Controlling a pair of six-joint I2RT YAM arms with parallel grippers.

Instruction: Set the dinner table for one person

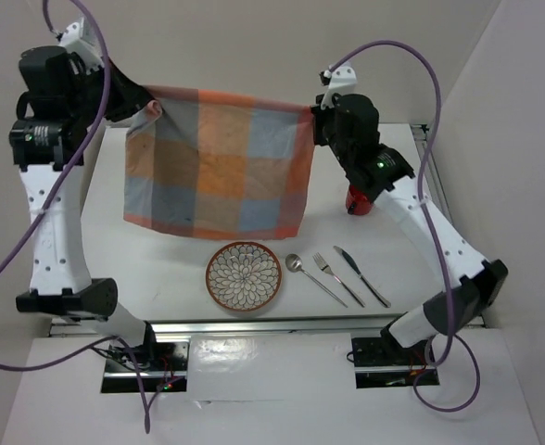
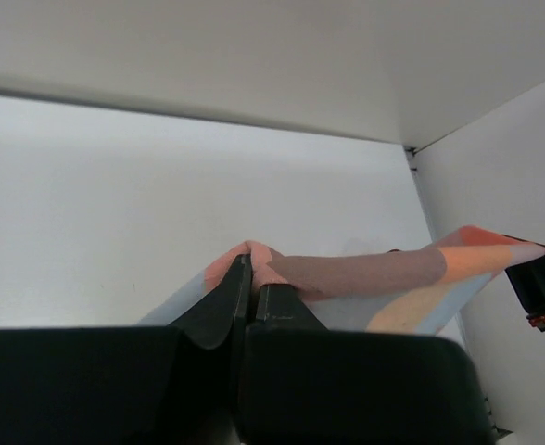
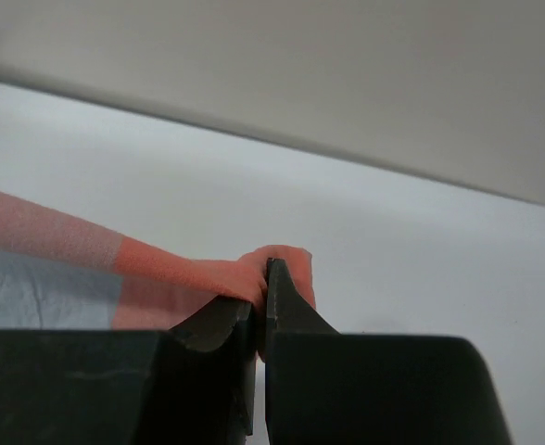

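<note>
The left gripper (image 2: 251,271) is pinching one top corner of the orange, blue and grey checked cloth placemat (image 1: 219,162), its jaws closed tight on the fabric. The right gripper (image 3: 267,278) is clamping the opposite top corner in the same way. Between them the placemat is hanging spread out like a curtain, its top edge stretched nearly straight over the far half of the large, flat white dinner table (image 1: 166,264). Whether its lower edge is touching the tabletop cannot be told.

Nearer the arms, a round patterned ceramic plate with a brown rim (image 1: 244,276) is lying on the table. Just to its right, a silver metal spoon (image 1: 307,273), fork (image 1: 337,277) and knife (image 1: 361,276) are lying side by side. A small red object (image 1: 356,202) is sitting partly hidden behind the right arm.

The step in hand appears to be laying the placemat. The next move probably calls for both arms lowering together, keeping the cloth taut so it lands flat and unwrinkled, clear of the plate and cutlery, before either grip is released.
</note>
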